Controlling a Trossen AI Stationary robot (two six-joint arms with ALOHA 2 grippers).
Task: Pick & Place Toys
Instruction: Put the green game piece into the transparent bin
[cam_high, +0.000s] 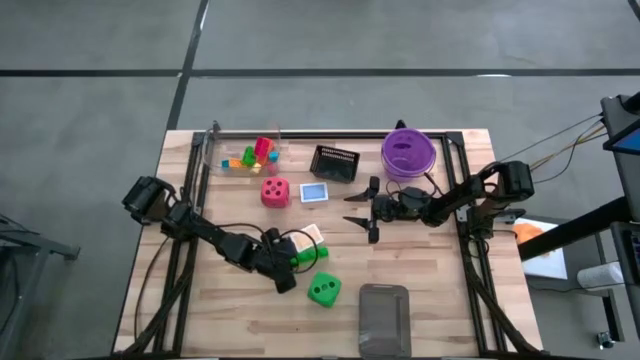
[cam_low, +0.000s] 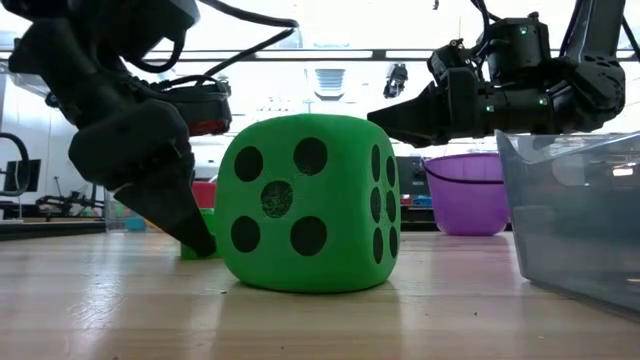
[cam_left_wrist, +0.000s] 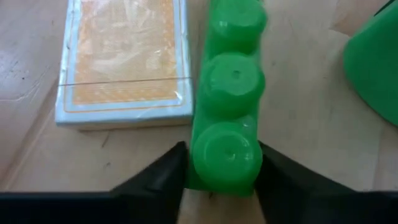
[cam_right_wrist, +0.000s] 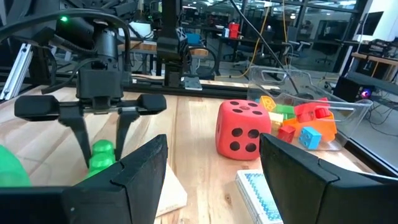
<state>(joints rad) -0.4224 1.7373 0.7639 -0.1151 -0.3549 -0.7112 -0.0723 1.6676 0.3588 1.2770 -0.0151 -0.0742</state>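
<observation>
- Nearest the front edge of the tabletop (cam_high: 420, 300) lies a grey translucent container (cam_high: 384, 318), its wall filling the right side of the low view.
- Just behind it and to its left sits the green die (cam_high: 323, 289), resting flat on the wood and looming large in the low view.
- The left hand (cam_left_wrist: 221, 180) is low over the tabletop just beside the green die; its two dark fingers (cam_left_wrist: 163, 176) press against both sides of the near end of a green brick (cam_left_wrist: 229, 99), so it is clenched on that brick, which lies flat on the wood.
- The green brick has three round studs in a row; beside it, and very close, lies a pale card pack (cam_left_wrist: 124, 59) with an orange face.
- The right hand (cam_high: 368, 213) hangs above the middle of the tabletop, well apart from the left one, its fingers spread and nothing between them.
- Farther back, the red die (cam_high: 276, 191) stands on the wood, with a small blue-edged card (cam_high: 314, 192) just beside it.
- Behind the red die a clear tray (cam_high: 215, 150) holds a heap of small bright bricks (cam_high: 255, 155) in red, yellow, green, orange and blue.
- At the back stand the black mesh basket (cam_high: 334, 162) and, near it, the purple bowl (cam_high: 408, 152).
</observation>
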